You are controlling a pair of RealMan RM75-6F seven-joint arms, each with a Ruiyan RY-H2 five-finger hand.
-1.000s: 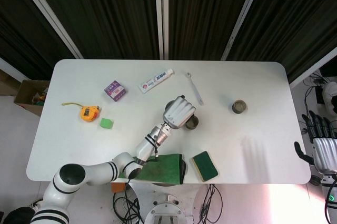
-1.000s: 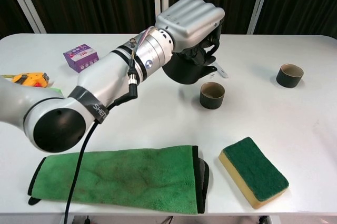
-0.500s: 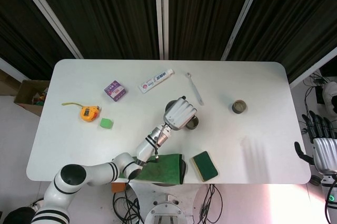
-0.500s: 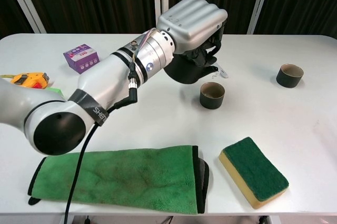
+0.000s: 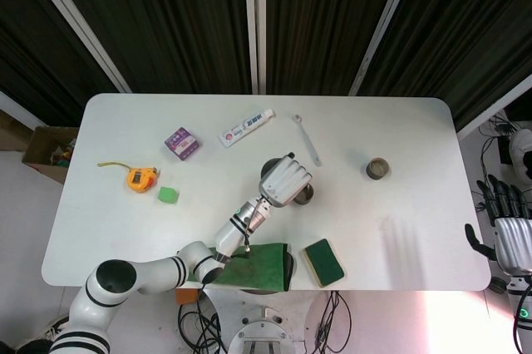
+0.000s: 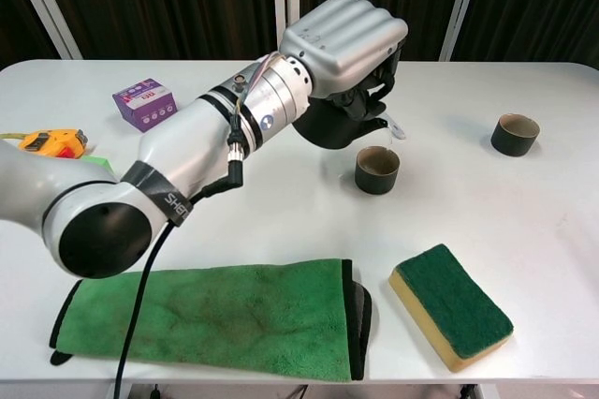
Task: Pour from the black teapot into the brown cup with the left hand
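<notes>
Black and matte, the teapot [image 6: 333,124] hangs tilted above the white desk [image 6: 524,221], mostly hidden under the silver left hand [image 6: 344,36], whose fingers [image 6: 378,75] are curled tight around its handle. Its spout points down toward the brown cup [image 6: 377,169], which stands upright just below and to the right of it, and a thin stream shows at the cup's rim. In the head view the hand [image 5: 283,180] covers the teapot almost wholly, and the cup [image 5: 304,194] peeks out beside it.

One teapot and two cups are on view: the brown one and a second dark cup [image 6: 515,133] well apart near the desk's right side. There is one green sponge [image 6: 450,303] with a tan underside, one green cloth [image 6: 215,317] at the front edge, one purple box [image 6: 144,103], one orange tape measure [image 6: 53,141], one small green block [image 5: 168,194], one toothpaste tube [image 5: 246,127] and one white spoon [image 5: 307,138].

Compared with a second ago, the left hand has held nearly still, keeping the teapot at about the same tilt toward the cup; everything else lies as it did.

The right hand [image 5: 509,219] hangs off the desk's right edge, holding nothing, its fingers straight and slightly apart.
</notes>
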